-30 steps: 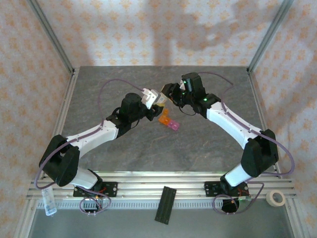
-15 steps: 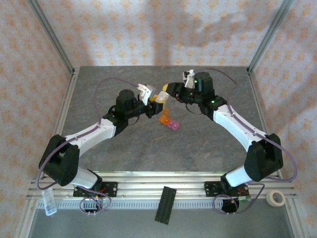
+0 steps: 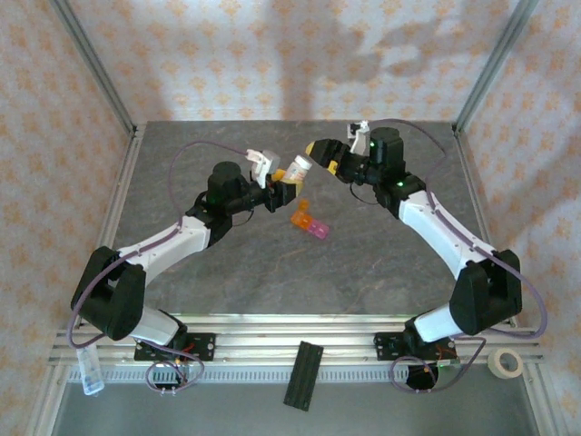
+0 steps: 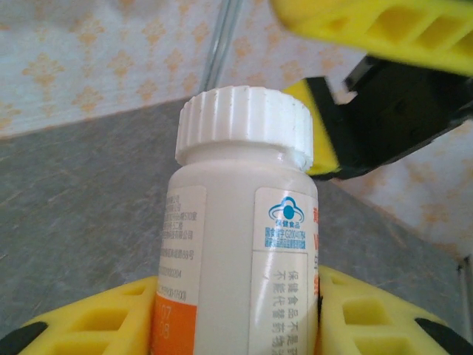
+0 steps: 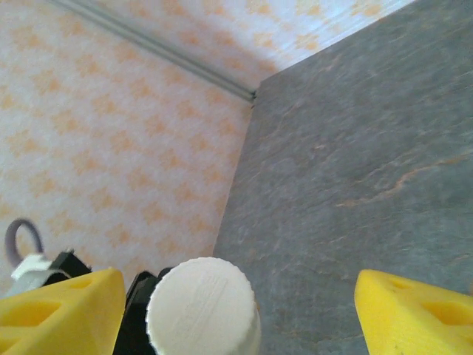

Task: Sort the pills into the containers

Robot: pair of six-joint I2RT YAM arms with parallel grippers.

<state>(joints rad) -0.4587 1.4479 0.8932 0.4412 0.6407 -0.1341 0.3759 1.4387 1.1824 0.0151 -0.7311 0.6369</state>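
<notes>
Left wrist view: the left fingers (image 4: 96, 322) clench the lower body of a white bottle (image 4: 236, 244), one yellow pad on each side. The bottle stands upright in frame with its printed label toward the camera. Its ribbed white cap (image 4: 244, 126) is on. Around the cap stand the right fingers (image 4: 384, 29), one yellow pad passing above it and the other just beside its right edge. Whether that second pad touches the cap cannot be told.

From the right wrist, the right fingers (image 5: 59, 310) are released and spread wide. The cap (image 5: 201, 307) shows end-on between them, close to the pad at frame left and well apart from the other. The grey surface (image 5: 355, 148) lies behind.

From the top camera, the left arm holds the bottle (image 3: 297, 169) in the air over the middle of the surface, tilted toward the right fingers (image 3: 320, 145), which meet its cap end from the far right. The containers (image 3: 309, 223), an orange cube joined to a pink one, lie on the surface just nearer than the bottle, between the two arms and touched by neither. At the near rail lie a black strip (image 3: 304, 374) and, far right, a tape roll (image 3: 506, 362).
</notes>
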